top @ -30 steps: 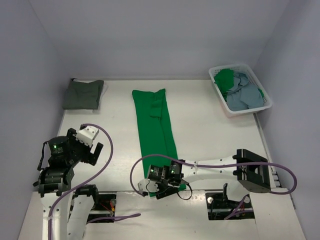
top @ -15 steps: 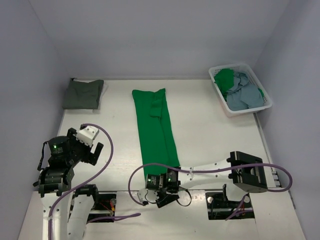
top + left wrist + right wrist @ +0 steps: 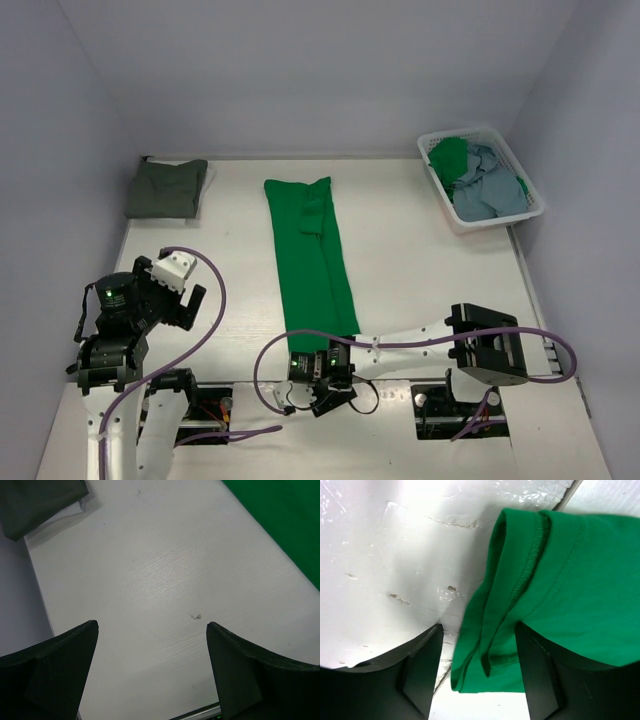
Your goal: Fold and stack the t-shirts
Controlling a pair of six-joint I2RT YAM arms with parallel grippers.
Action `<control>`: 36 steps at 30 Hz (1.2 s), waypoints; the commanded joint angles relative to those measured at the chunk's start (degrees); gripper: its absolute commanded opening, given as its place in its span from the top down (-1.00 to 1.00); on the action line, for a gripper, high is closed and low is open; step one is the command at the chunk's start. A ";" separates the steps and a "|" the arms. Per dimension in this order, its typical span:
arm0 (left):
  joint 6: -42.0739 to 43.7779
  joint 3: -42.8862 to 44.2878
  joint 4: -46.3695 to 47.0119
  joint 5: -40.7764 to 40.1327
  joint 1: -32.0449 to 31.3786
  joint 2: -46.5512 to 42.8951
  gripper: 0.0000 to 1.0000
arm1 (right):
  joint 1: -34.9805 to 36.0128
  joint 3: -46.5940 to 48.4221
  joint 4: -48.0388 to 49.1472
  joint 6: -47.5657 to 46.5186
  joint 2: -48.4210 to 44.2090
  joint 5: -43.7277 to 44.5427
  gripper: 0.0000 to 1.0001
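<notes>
Green cloth t-shirt (image 3: 312, 255), folded long, has its lower-frame hem inside the right gripper (image 3: 479, 627) (clamped or not, cannot tell), likely for folding.

Left arm (image 3: 118, 325): folded up over its base at the left of the near edge, wrist tipped downward.
Left gripper (image 3: 151, 626): jaws spread wide, nothing between them, both dark fingers (image 3: 55, 672) clear of any contact.
Right arm (image 3: 420, 338): laid out low, reaching leftward from its base along the near edge.
Right gripper (image 3: 479, 627): jaws partly drawn in, straddling the hem of the green t-shirt (image 3: 560, 580). One finger touches the cloth and a sliver of gap shows at the other. Firm clamping cannot be confirmed.
</notes>
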 commanded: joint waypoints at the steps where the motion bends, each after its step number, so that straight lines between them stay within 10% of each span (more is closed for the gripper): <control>1: -0.52 0.95 2.61 1.36 0.59 0.52 -0.66 | 0.20 -2.11 5.50 0.11 4.85 -2.01 -0.10; 16: -0.52 1.04 2.17 2.41 1.21 -0.01 -0.66 | -0.85 -1.76 6.73 -2.09 2.93 -2.28 0.98; 36: -0.26 0.78 2.17 2.68 1.21 -0.71 -0.66 | -4.01 3.51 5.42 -4.29 -7.62 2.91 1.00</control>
